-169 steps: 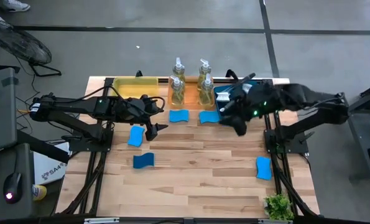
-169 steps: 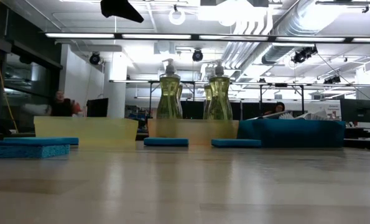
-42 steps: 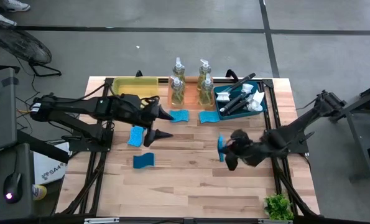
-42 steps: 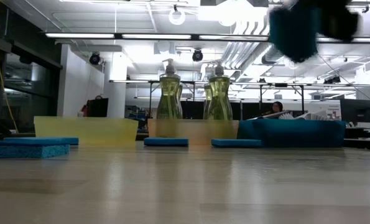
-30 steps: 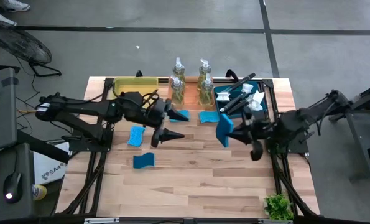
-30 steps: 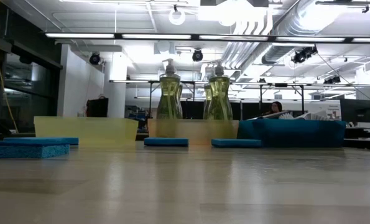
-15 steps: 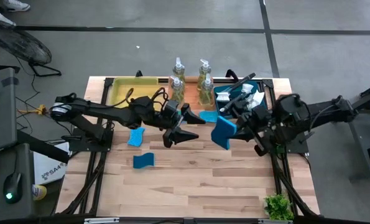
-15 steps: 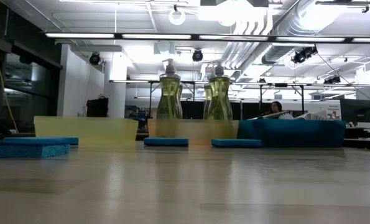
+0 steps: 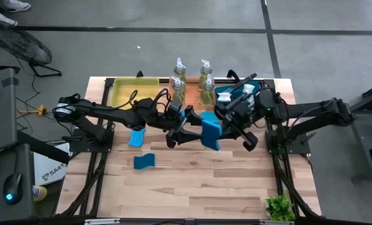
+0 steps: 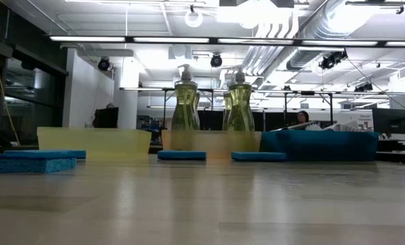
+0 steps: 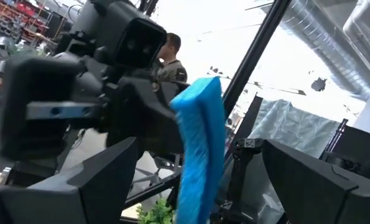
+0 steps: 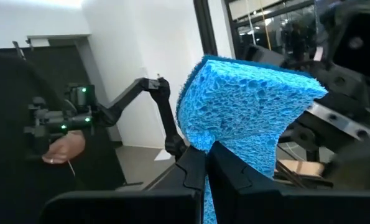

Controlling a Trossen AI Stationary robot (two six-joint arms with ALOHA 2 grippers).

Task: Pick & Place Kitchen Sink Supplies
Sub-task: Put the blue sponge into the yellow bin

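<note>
My right hand is pinching a blue sponge above mid-bench, offering it edge-on into my spread left hand, which should clamp squarely before I'm letting go.

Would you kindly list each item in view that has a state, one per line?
Right end effector: shut on the held sponge, above the table's middle.
Held sponge: lifted, on edge between the two arms.
Left end effector: open, its fingers on either side of the held sponge, not closed.
Soap bottles: upright in the orange tray.
Dish brushes: lying in the blue tray.
Yellow tray: nothing visible inside.
Loose sponges: flat on the table.
</note>
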